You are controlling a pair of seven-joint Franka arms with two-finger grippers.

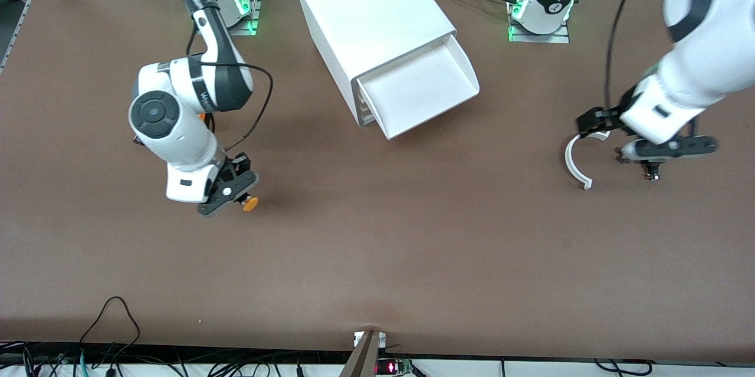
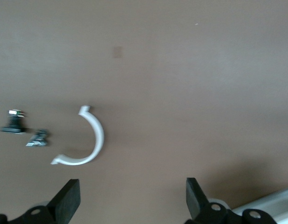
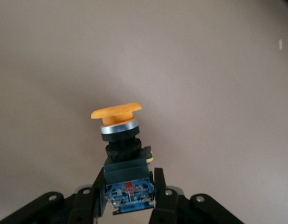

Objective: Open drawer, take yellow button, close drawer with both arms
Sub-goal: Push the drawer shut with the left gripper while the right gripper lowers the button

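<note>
The button (image 1: pixel 250 203), with an orange cap and a dark body, is held well above the table toward the right arm's end. My right gripper (image 1: pixel 237 195) is shut on it. In the right wrist view the fingers (image 3: pixel 159 182) clamp the blue-black body of the button (image 3: pixel 117 115), and the right gripper (image 3: pixel 129 183) points it cap outward over bare table. The drawer (image 1: pixel 433 122) stands pulled out of the white cabinet (image 1: pixel 371 11), and its tray looks bare. My left gripper (image 1: pixel 598 122) hangs open over the table at the left arm's end, with nothing between its fingers (image 2: pixel 67 200).
A white curved piece (image 1: pixel 573 160) lies under the left gripper (image 2: pixel 130 201), also seen as the curved piece (image 2: pixel 93 140). Two small metal parts (image 1: pixel 652 175) lie beside it. Cables run along the table edge nearest the camera.
</note>
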